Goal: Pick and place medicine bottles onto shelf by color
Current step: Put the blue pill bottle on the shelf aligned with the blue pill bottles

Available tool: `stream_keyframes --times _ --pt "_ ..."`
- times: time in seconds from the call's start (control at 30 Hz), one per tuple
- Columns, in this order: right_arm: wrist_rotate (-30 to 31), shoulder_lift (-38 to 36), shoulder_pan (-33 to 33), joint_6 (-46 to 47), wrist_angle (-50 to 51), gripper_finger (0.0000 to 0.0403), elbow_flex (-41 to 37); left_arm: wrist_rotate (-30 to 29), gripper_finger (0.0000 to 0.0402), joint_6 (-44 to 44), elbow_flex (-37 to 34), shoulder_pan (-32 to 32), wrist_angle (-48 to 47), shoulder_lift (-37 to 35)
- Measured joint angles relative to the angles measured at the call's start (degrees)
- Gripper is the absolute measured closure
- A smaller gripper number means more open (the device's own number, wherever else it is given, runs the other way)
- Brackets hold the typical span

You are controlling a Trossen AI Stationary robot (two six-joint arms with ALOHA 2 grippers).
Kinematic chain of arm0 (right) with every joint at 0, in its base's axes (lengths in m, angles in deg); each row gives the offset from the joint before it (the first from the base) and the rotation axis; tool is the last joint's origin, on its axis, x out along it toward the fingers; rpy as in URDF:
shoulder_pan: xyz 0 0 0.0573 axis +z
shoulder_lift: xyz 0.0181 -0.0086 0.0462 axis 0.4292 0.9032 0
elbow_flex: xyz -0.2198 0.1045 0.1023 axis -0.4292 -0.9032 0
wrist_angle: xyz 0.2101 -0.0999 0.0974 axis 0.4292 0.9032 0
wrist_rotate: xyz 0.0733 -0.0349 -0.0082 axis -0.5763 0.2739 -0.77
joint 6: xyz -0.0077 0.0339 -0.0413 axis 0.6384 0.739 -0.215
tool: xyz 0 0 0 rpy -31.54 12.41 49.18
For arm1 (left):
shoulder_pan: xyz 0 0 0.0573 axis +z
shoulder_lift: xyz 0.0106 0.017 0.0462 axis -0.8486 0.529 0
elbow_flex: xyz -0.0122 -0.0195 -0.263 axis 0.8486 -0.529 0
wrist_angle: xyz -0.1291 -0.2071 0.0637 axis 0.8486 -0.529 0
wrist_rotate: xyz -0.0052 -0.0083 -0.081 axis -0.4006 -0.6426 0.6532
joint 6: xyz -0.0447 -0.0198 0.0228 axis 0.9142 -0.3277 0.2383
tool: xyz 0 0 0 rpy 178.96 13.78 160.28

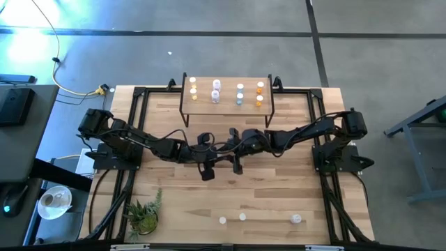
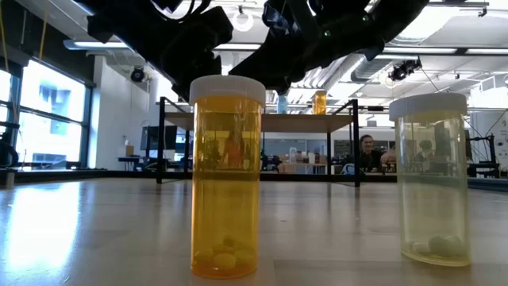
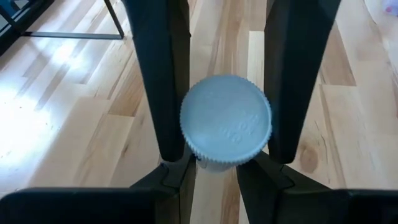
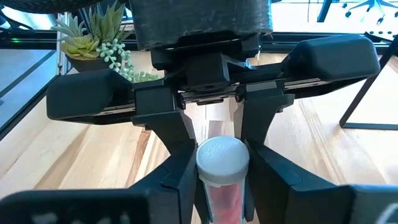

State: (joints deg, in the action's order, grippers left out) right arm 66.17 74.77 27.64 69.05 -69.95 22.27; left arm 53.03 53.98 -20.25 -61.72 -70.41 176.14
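The worktop (image 1: 174, 209) carries the shelf (image 1: 202, 104) at its far edge, with about eight medicine bottles standing on it in colour columns. Three more bottles (image 1: 242, 217) wait near the front edge, among them an orange bottle (image 2: 226, 179) and a pale bottle (image 2: 432, 179). At mid-worktop both arms meet. Both claws are clamped on the same white-capped, reddish-bodied bottle (image 4: 221, 168). Best to keep each bottle upright, lift well above the shelf edge, and lower beside its matching colour without nudging neighbours.
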Motion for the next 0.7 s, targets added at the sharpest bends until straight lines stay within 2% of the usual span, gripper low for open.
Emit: stream_keyframes --times 0.37,0.53,0.7 --pt "-0.15 -0.09 -0.31 0.27 1.27 0.0300 0.02 0.00 0.0301 -0.01 -0.02 0.04 0.02 0.00" --pt "0.68 0.00 -0.33 0.04 2.36 0.0300 -0.09 -0.19 0.0258 -0.01 0.00 0.02 0.55 -0.07" --pt "4.96 -1.79 -0.31 -2.72 4.82 0.0300 -0.09 -1.55 0.0215 -0.11 0.02 0.07 0.23 -0.20"
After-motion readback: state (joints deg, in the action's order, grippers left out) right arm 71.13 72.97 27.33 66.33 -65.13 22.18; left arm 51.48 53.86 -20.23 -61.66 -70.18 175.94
